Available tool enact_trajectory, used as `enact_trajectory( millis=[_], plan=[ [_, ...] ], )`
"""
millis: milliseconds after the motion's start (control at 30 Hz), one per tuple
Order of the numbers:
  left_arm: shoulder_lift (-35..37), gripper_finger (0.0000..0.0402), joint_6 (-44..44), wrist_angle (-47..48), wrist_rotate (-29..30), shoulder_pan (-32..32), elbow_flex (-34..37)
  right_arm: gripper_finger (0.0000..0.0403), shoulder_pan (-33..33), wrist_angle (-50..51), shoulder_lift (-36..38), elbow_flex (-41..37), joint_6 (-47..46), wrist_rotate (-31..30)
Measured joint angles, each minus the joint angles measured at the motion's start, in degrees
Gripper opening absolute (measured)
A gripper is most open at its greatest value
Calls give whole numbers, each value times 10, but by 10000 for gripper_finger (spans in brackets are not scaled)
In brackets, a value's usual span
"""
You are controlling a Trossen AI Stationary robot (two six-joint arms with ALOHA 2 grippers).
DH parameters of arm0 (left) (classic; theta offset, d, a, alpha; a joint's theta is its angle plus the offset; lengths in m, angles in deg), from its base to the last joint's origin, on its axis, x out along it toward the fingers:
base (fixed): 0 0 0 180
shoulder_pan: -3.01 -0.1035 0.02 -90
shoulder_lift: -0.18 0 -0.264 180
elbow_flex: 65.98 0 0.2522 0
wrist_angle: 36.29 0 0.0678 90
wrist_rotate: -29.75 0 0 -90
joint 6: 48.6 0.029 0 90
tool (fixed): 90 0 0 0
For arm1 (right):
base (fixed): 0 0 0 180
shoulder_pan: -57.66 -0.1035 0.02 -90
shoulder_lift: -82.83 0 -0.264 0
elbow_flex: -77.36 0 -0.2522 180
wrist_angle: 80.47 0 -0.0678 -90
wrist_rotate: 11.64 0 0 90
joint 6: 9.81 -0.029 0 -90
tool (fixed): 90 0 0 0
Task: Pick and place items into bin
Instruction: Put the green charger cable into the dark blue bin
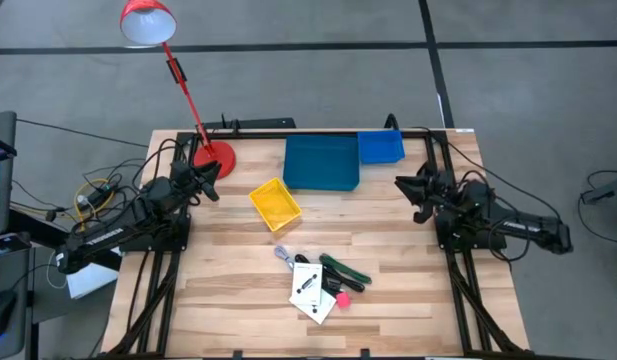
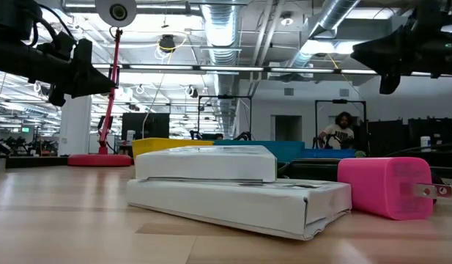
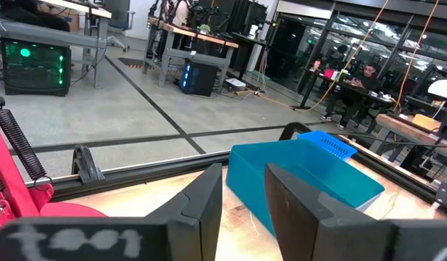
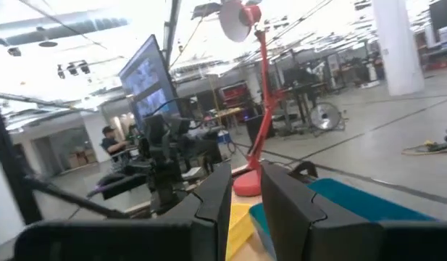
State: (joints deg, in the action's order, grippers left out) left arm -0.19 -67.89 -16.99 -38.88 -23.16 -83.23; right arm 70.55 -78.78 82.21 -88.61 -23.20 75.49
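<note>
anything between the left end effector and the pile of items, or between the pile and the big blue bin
Nothing blocks the left end effector on its way to the pile of items; bare table lies between. The yellow bin sits just beside the straight path from the pile to the large blue bin, so carry items over or around it.

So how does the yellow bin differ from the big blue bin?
The yellow bin is smaller and sits turned at an angle; the big blue bin is larger and lies square to the table edge. The yellow one lies nearer the pile of items. Both are open-topped, and neither holds any items in the high view.
</note>
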Motion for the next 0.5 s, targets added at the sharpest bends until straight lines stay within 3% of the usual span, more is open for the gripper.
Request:
enact_trajectory(
  millis=[200,500],
  plan=[
    [0,94,0,0,0,0,0,70,-36,77,-45,40,37,31],
    [0,94,0,0,0,0,0,70,-100,183,-195,111,64,30]
  ],
)
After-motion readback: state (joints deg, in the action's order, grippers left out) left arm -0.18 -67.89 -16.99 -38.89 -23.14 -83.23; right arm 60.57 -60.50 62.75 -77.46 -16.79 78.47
